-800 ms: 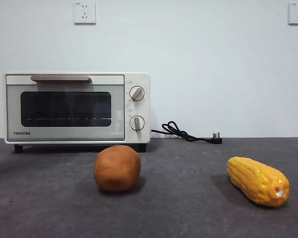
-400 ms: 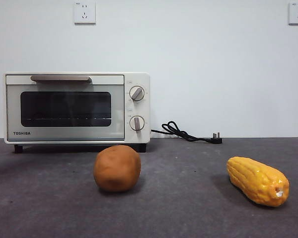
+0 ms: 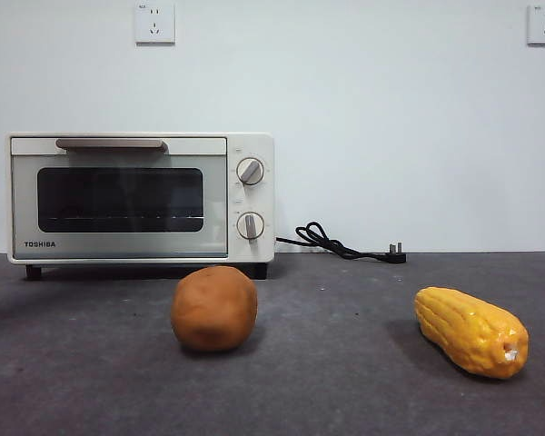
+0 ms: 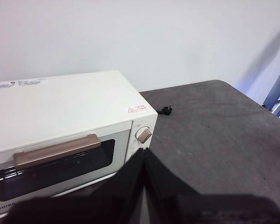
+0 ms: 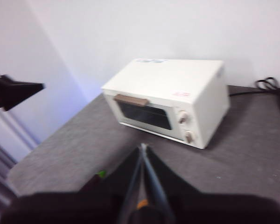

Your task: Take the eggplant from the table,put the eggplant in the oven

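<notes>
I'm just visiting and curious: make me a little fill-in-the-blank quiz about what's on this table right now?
1. The oven door is ____.
2. The plug at the end of the black power cord lies on the table, so the oven is ____.
3. The brown lump sits in front of the oven; the yellow vegetable off to one side is a ____ cob.
4. The oven has ____ round knobs.

Missing words: shut; unplugged; corn; two

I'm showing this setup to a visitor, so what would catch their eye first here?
Probably the cream-white oven, door closed, at the back left of the table against the wall. Next, the brown lump in front of it and the yellow corn cob to the right. An eggplant is partly visible.
</notes>
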You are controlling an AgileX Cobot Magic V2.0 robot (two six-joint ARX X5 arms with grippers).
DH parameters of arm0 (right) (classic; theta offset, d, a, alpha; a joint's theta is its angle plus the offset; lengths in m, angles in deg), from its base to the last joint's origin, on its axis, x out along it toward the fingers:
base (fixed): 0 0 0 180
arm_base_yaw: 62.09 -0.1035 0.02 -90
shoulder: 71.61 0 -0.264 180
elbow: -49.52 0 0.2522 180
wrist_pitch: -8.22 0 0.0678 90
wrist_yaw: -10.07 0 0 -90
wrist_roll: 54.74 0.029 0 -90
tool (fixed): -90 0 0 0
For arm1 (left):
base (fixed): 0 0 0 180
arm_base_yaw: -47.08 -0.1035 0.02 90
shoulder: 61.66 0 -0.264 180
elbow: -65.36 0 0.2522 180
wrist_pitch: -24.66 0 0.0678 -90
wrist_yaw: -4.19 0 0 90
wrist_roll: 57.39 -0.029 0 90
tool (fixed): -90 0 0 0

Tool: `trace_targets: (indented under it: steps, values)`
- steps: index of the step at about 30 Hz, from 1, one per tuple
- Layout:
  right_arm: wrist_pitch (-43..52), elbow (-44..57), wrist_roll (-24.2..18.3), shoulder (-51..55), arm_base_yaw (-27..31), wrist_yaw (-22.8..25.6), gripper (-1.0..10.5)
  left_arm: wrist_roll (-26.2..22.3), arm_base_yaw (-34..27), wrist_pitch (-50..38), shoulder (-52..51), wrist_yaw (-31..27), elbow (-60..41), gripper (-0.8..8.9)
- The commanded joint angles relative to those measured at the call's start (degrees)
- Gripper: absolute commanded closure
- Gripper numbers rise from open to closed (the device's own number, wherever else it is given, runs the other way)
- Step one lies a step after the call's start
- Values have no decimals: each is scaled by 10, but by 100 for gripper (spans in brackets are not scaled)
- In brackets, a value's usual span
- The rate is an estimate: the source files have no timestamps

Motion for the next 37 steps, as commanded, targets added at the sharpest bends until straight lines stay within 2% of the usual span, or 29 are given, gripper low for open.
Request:
trace_targets:
  steps: [1, 4, 6, 12, 19, 24, 29, 37]
  values:
    - [2, -3, -3, 0, -7, -19, 738, -11, 1, 0, 2, 0, 0, 819]
    - [1, -3, 3, 0, -12, -29, 505, -16, 1, -1, 5, 1, 0, 819]
    - [0, -3, 14, 0, -16, -30, 433, -22, 1, 0, 7, 0, 0, 819]
    - [-19, -3, 17, -3, -29, -78, 433, -29, 1, -5, 17, 0, 0, 819]
    - [-35, -3, 20, -4, -52, -98, 433, -43, -1, -21, 55, -7, 0, 819]
    - [-54, -3, 24, -4, -78, -100, 433, -46, -16, -46, 104, -28, 2, 819]
    - [-76, -3, 8, -4, -104, -99, 438, -47, -35, -76, 168, -30, 3, 819]
    - [-86, -3, -5, -8, -116, -92, 438, -47, -50, -143, 267, -33, 7, 819]
